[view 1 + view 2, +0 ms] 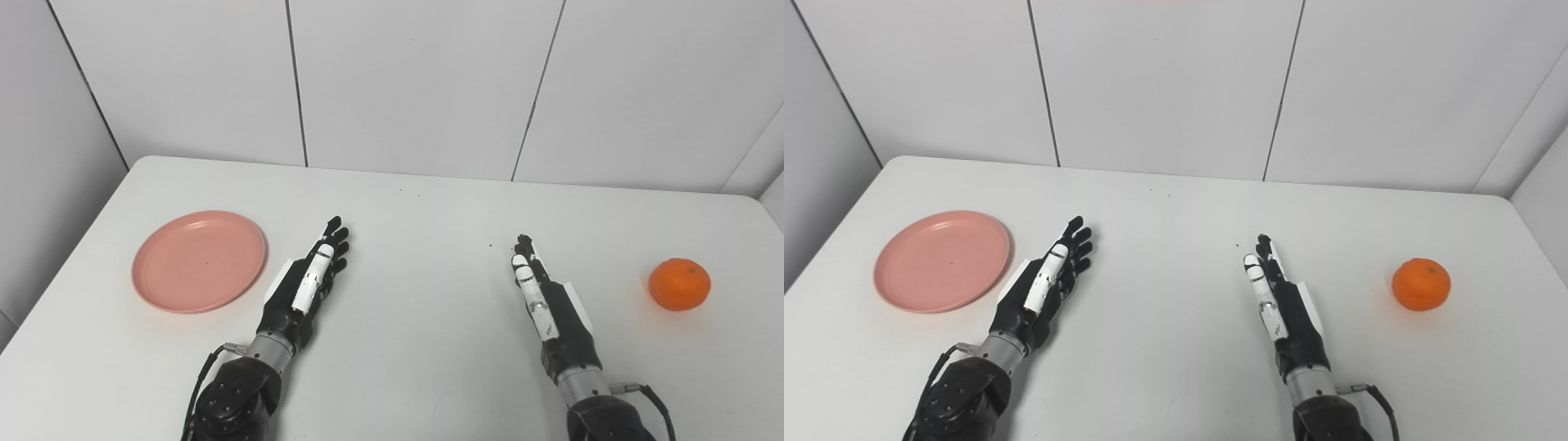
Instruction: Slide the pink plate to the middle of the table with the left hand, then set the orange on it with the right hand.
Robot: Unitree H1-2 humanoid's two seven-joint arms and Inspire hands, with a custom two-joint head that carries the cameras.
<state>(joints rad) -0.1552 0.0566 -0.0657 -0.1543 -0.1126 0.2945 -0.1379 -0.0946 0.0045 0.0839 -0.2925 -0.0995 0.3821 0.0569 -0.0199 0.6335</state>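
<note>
A round pink plate [199,260] lies flat on the left side of the white table [404,343]. An orange [680,283] sits near the table's right edge. My left hand [309,278] is open, fingers stretched forward, just right of the plate's rim and apart from it. Held edge-on with straight fingers, my right hand [542,294] is open well to the left of the orange. Neither hand holds anything.
White wall panels [416,86] rise behind the table's far edge. The tabletop between the two hands is bare apart from a few tiny dark specks [492,246].
</note>
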